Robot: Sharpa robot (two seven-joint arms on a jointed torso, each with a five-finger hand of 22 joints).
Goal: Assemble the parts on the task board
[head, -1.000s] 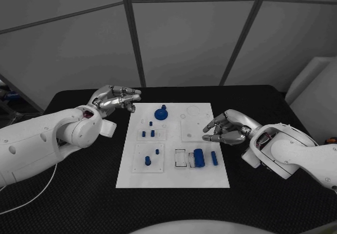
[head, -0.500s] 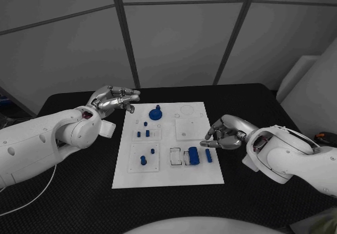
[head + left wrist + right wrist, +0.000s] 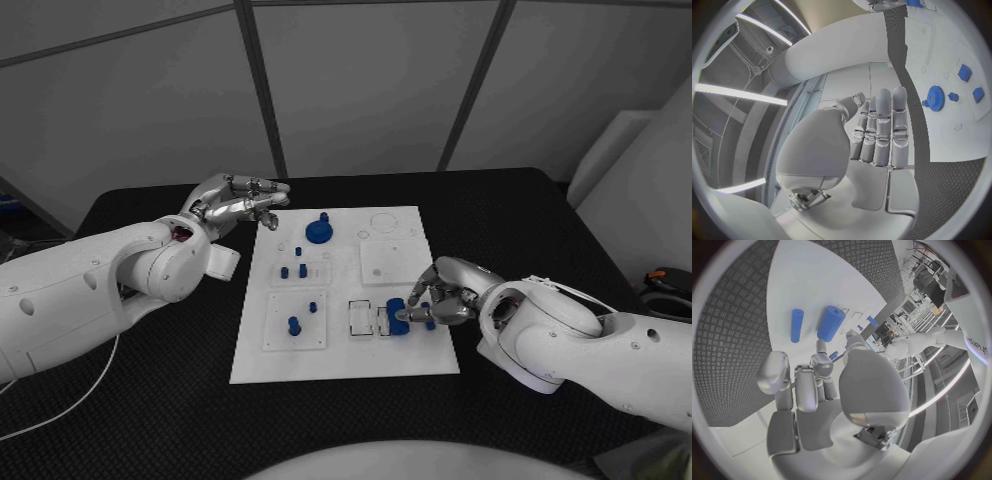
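So the white task board (image 3: 346, 355) sat in the middle of the black worktop (image 3: 144, 400), with the little blue parts spread over it. A blue gear-looking piece (image 3: 319, 233) with a peg stood near the far end, a few small blue pegs (image 3: 294, 271) stood in the clear tray just below it, and another peg (image 3: 294, 325) stood in the nearer left tray.

The right robot hand (image 3: 433, 298) was down over the near right corner of the board, fingers curled in above the fat blue cylinder (image 3: 395, 316) and the thin blue cylinder (image 3: 428, 317) lying side by side. In the right wrist view both cylinders (image 3: 831, 323) lay flat on the board just past the fingertips (image 3: 820, 347), apart from them, so that hand had nothing in it, fingers loosely bent.

The left robot hand (image 3: 238, 202) hung off the far left corner of the board, near the gear piece but not touching it. Its fingers (image 3: 881, 127) were curled together with nothing held.
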